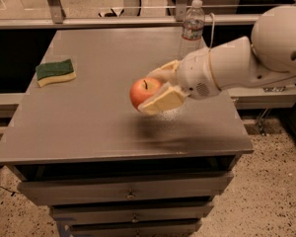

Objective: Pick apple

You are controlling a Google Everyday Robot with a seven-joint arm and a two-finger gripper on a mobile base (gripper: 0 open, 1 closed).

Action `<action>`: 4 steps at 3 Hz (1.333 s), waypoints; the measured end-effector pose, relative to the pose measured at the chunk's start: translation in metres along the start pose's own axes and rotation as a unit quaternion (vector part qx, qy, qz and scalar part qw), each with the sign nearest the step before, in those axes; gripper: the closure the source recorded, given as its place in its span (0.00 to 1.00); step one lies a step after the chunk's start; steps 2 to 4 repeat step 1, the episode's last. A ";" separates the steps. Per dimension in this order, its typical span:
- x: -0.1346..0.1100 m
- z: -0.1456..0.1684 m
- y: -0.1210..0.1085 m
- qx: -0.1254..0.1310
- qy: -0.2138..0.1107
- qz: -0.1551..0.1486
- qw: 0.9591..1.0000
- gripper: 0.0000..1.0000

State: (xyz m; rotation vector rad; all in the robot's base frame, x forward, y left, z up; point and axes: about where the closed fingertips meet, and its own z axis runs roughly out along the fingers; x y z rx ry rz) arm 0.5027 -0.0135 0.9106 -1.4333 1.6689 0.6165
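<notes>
The apple (142, 91) is round and red-orange with a short dark stem. It sits between the two cream-coloured fingers of my gripper (155, 89), which is shut on it. One finger (162, 100) runs under its near side, the other (162, 73) behind it. The apple hangs above the grey table top (89, 117), right of centre, with a shadow on the surface below it. My white arm (246, 60) reaches in from the right.
A green and yellow sponge (55, 71) lies at the table's left. A clear water bottle (191, 28) stands at the back right, close behind the arm. Drawers (128, 191) are under the table top. A rail runs along the back.
</notes>
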 end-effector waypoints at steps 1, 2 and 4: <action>-0.008 -0.004 -0.004 0.006 -0.004 -0.006 1.000 1.00; -0.008 -0.004 -0.004 0.006 -0.004 -0.006 1.000 1.00; -0.008 -0.004 -0.004 0.006 -0.004 -0.006 1.000 1.00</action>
